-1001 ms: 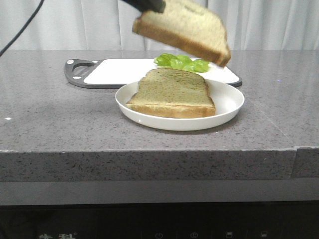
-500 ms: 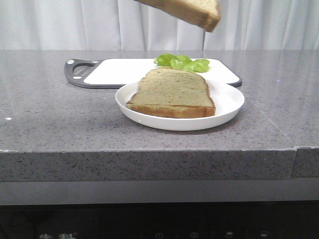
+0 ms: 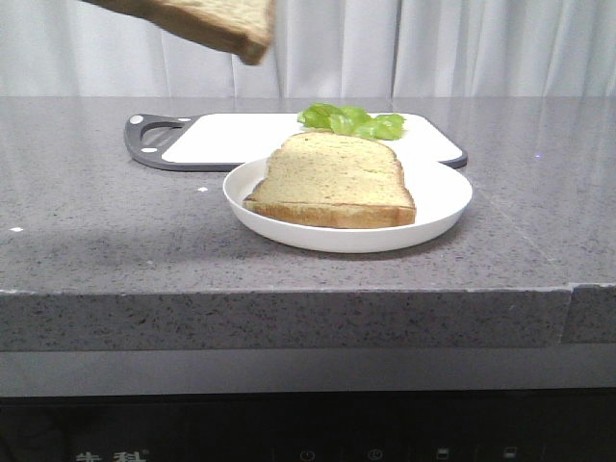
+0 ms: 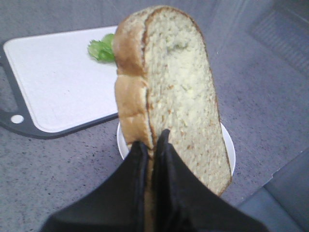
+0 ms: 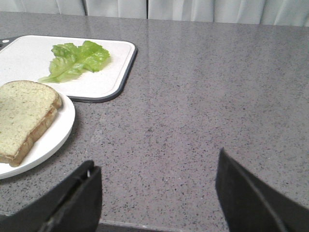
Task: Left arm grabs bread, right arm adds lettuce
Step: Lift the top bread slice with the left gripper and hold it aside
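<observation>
My left gripper (image 4: 151,140) is shut on the crust edge of the bread (image 4: 169,87), a tan slice with a shallow dent near its domed end. It holds the slice high in the air; in the front view only a corner of the bread (image 3: 207,21) shows at the top left. The lettuce (image 3: 351,120) lies on the white cutting board (image 3: 231,140), behind the plate. It also shows in the right wrist view (image 5: 77,59) and in the left wrist view (image 4: 101,48). My right gripper (image 5: 157,164) is open and empty over bare counter, to the right of the plate.
A white plate (image 3: 443,207) near the counter's front holds a second bread slice (image 3: 332,178). The cutting board has a dark rim and a handle on its left. White curtains hang behind the grey stone counter.
The held bread has moved left across the top of the front view, from above the plate to the upper left. The plate, slice and lettuce have not moved.
</observation>
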Motion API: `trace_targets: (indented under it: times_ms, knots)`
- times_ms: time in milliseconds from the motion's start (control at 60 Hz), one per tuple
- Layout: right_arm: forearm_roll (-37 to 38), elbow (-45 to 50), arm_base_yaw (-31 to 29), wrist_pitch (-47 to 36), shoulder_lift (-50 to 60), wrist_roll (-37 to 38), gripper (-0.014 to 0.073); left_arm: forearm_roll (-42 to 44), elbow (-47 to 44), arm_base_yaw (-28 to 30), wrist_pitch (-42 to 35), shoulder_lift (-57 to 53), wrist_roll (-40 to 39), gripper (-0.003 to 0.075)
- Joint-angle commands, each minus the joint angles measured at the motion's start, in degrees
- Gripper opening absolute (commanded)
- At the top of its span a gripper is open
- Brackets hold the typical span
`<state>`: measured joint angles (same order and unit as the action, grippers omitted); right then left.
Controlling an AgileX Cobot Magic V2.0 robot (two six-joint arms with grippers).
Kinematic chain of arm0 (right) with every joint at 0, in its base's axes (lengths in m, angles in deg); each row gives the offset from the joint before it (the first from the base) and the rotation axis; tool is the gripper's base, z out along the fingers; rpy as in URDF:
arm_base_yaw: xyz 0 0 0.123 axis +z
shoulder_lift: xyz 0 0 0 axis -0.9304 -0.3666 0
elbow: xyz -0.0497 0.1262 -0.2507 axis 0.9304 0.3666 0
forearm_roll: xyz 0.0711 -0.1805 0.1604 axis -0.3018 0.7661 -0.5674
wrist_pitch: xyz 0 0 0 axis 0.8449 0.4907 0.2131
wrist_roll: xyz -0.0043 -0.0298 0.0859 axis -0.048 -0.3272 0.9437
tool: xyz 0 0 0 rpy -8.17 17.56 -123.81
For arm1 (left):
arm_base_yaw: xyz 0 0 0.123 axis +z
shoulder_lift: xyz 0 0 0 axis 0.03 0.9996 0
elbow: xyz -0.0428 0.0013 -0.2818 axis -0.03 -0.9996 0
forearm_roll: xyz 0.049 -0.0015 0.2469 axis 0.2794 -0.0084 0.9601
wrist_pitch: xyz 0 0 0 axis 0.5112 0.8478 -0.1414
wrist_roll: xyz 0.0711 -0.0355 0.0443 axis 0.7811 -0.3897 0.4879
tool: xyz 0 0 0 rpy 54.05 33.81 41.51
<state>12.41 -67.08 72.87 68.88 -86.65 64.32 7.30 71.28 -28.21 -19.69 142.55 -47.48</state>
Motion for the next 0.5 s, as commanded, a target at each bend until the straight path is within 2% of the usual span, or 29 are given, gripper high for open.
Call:
trace_targets:
  times_ms: [0, 183, 367, 484]
  knots:
    - [0.72, -1.57, 0.03, -4.4, -0.87, -0.34, 0.0516, 0.6, -3.08, -0.09, -10.11, -5.57, 0.0, -0.0021]
    - [0.66, -1.57, 0.03, -4.39, -0.87, -0.34, 0.0516, 1.69, -10.56, 3.52, -17.26, -13.0, -0.38, -0.0021]
    - [0.61, -2.32, 0.03, -5.73, -4.66, -0.34, 0.0516, 0.49, -12.56, 10.95, -16.29, -13.9, -0.38, -0.0021]
    - [0.61, -5.46, 0.03, -6.75, -12.38, -0.34, 0.0516, 0.15, -12.56, 12.37, -16.04, -13.9, -0.38, -0.002]
